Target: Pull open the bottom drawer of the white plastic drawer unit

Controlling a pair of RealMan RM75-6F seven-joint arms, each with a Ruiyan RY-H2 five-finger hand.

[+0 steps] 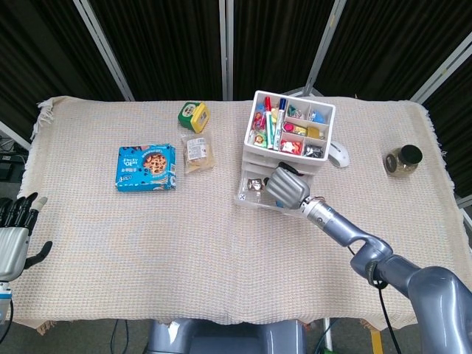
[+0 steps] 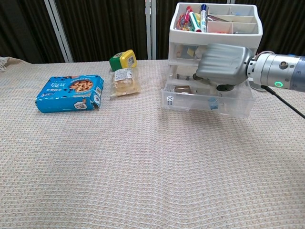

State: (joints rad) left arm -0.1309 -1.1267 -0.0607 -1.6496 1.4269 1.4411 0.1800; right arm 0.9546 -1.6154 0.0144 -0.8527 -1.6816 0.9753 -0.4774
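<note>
The white plastic drawer unit (image 1: pixel 289 147) (image 2: pixel 217 28) stands at the back right of the table, its top tray full of pens and small items. Its clear bottom drawer (image 1: pixel 249 196) (image 2: pixel 190 101) sticks out toward me, with small things inside. My right hand (image 1: pixel 287 186) (image 2: pixel 224 62) hovers over the right part of that drawer, back of the hand facing up and fingers curled down into it. Its fingers are mostly hidden, so contact with the drawer wall is unclear. My left hand (image 1: pixel 13 236) hangs off the table's left edge, fingers apart and holding nothing.
A blue cookie box (image 1: pixel 146 167) (image 2: pixel 70 93), a snack packet (image 1: pixel 198 153) and a green-yellow container (image 1: pixel 192 114) lie left of the unit. A white mouse (image 1: pixel 338 153) sits right of it, and a jar (image 1: pixel 403 160) stands further right.
</note>
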